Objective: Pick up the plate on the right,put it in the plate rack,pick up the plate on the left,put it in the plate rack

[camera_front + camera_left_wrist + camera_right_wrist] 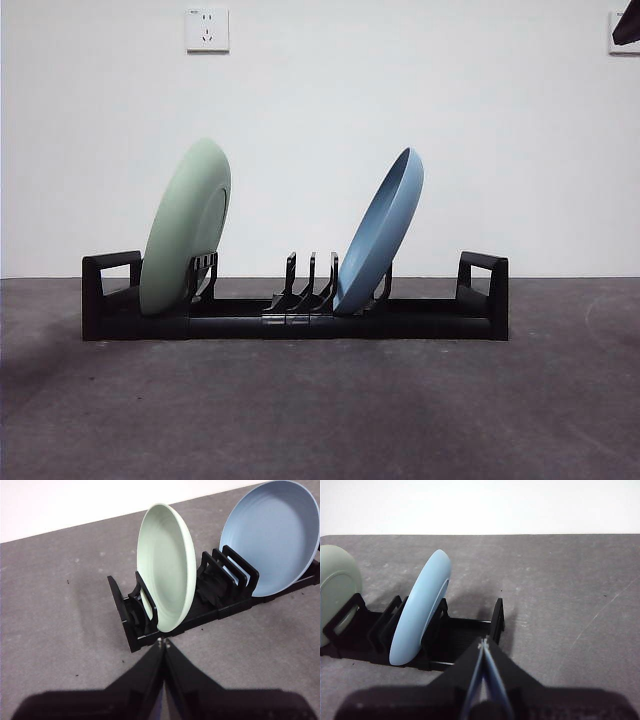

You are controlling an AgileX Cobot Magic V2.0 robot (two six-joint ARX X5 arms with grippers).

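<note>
Both plates sit tilted in the rack (300, 322) mid-frame: green plate (185, 226) left, blue plate (380, 231) right. Left gripper (164, 642) and right gripper (483, 643) both have jaws together, holding nothing.

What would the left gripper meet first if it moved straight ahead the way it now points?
Probably the green plate standing in the plate rack: the left gripper, fingers shut, points at its lower edge, though depth is unclear and it might touch the rack's base first.

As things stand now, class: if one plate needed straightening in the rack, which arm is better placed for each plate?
Left for the green plate, right for the blue plate: each wrist view shows that plate nearest its shut, empty fingers. Both already stand in the plate rack.
</note>
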